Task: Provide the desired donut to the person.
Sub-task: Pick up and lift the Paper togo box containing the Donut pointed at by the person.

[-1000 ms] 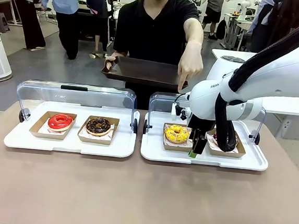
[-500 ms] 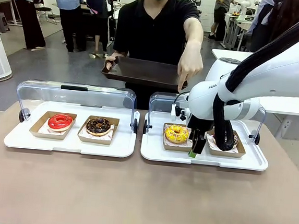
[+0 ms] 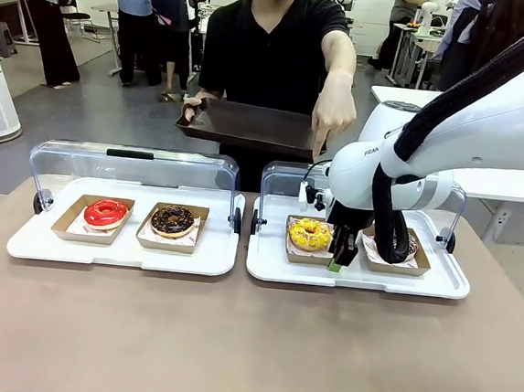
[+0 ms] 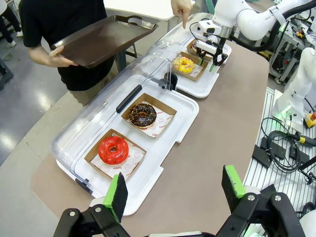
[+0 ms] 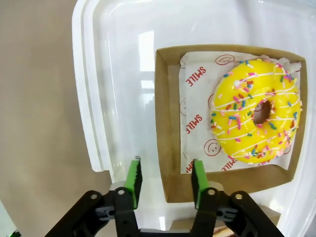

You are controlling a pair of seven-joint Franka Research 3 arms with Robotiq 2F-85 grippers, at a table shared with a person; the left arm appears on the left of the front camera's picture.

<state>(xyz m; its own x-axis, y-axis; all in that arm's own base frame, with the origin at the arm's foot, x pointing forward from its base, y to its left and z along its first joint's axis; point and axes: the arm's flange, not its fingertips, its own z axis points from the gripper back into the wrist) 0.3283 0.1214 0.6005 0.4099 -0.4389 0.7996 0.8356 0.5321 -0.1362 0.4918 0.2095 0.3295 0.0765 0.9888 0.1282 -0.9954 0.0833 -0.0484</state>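
**Currently at the yellow donut's box**

My right gripper (image 5: 165,180) is hanging over the right white tray (image 3: 265,262), jaws spread and straddling one wall of the cardboard box (image 5: 166,123) holding the yellow donut (image 5: 254,116). My left gripper (image 4: 175,190) is hovering with jaws apart, gripping nothing. The person's hand (image 3: 331,119) is pointing downward; the other is holding a brown tray (image 3: 250,126).

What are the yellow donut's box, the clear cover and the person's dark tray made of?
Shallow brown box: likely cardboard, matte, folded walls. Clear domed cover: probably plastic, transparent, glossy reflections. Dark brown rectangular tray: unclear, plastic or coated metal; smooth, slight sheen.
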